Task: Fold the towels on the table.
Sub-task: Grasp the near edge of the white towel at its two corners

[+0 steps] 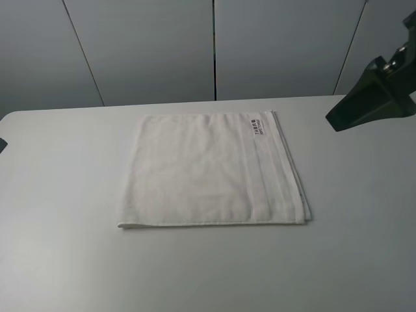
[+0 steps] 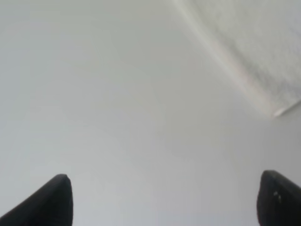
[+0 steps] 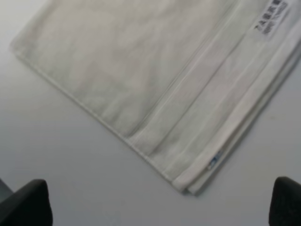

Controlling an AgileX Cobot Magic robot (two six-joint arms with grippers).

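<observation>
The white terry towel lies folded flat in a rough square at the middle of the white table. Its woven border band runs along the right side, with the small printed label at the far right corner. The right wrist view looks down on the towel, its label and a layered corner. My right gripper is open and empty above that corner. My left gripper is open and empty over bare table, with the towel's edge beyond it.
The right arm's dark body hangs over the table's far right. A sliver of the left arm shows at the left edge. Grey wall panels stand behind the table.
</observation>
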